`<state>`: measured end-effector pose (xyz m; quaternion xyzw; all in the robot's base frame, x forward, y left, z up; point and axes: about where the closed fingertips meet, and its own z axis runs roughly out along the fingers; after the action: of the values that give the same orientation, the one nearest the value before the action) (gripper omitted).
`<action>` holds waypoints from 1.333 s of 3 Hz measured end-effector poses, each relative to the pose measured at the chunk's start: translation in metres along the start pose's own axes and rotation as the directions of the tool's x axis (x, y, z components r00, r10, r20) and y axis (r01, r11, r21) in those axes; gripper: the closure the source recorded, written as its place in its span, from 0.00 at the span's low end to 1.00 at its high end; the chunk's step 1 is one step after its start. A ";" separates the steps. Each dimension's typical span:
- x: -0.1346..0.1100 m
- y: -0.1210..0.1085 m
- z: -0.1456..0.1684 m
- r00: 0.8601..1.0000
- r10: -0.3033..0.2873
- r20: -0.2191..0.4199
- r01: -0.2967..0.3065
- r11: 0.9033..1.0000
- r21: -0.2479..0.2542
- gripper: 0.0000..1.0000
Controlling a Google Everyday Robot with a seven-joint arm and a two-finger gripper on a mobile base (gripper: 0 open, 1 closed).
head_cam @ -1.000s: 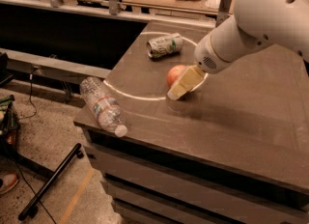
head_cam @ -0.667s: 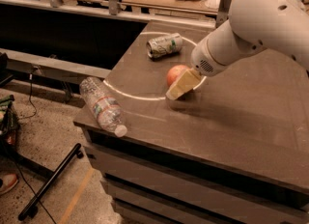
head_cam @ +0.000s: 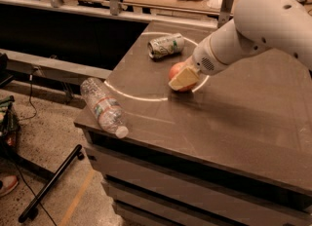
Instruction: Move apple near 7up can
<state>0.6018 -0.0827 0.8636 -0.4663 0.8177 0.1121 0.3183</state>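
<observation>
Reddish-orange, round and smooth, the apple point(head_cam: 175, 68) rests on the dark tabletop point(head_cam: 243, 122) near the lying green-silver aluminium 7up can point(head_cam: 165, 46), the cream gripper point(head_cam: 182, 79) closing around it. We fear a loose hold lets it roll away.

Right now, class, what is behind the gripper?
The apple, resting on the table: its red left part and lower edge show. The gripper covers its middle and right part, so the grip itself cannot be seen.

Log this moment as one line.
gripper at apple; apple on table, apart from can; can on its side; bottle at table edge
</observation>
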 end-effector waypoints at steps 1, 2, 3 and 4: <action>-0.010 -0.037 -0.010 0.999 0.037 0.037 -0.039 0.998 0.057 1.00; -0.046 -0.088 -0.017 0.996 0.019 0.082 -0.030 0.991 0.132 1.00; -0.060 -0.126 -0.011 0.994 0.051 0.098 -0.069 0.979 0.190 1.00; -0.051 -0.141 -0.008 0.992 0.086 0.097 -0.105 0.972 0.212 1.00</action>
<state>0.7341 -0.1275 0.9177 -0.3838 0.8318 0.0576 0.3968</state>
